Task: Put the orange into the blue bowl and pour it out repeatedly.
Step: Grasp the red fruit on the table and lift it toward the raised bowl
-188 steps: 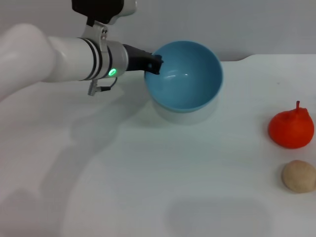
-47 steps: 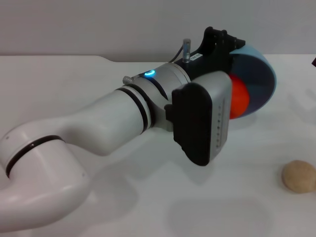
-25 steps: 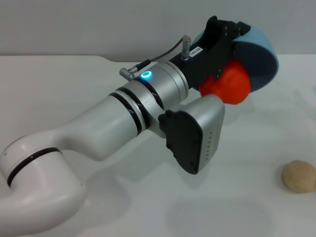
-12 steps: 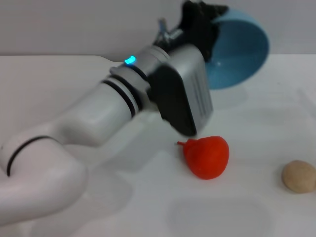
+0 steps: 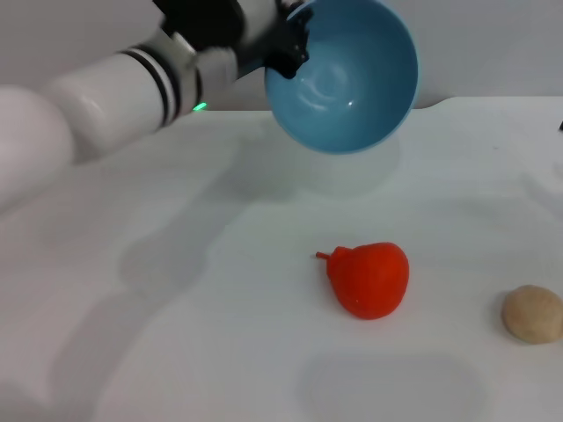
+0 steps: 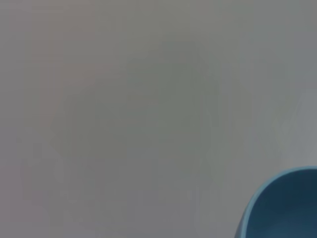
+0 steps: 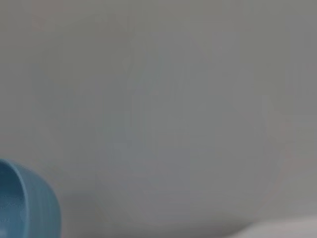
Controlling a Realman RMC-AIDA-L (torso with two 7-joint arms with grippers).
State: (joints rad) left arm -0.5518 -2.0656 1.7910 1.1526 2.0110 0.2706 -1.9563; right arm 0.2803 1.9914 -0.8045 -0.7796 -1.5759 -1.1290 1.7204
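The blue bowl (image 5: 345,75) hangs in the air at the back of the table, tilted with its empty inside facing forward. My left gripper (image 5: 288,42) is shut on the bowl's left rim. The orange (image 5: 369,278) lies on the white table in front of the bowl, stem nub pointing left, touching nothing. A part of the blue bowl (image 6: 282,206) shows in the left wrist view, and an edge of the blue bowl (image 7: 27,206) in the right wrist view. My right gripper is out of view.
A small beige-tan ball (image 5: 532,313) rests at the right edge of the table (image 5: 176,334), to the right of the orange. My left arm (image 5: 97,97) reaches in from the left at the back.
The orange has fallen out of the tipped bowl and now lies still on the table. My left arm has swung back and turned the bowl, its opening now facing forward.
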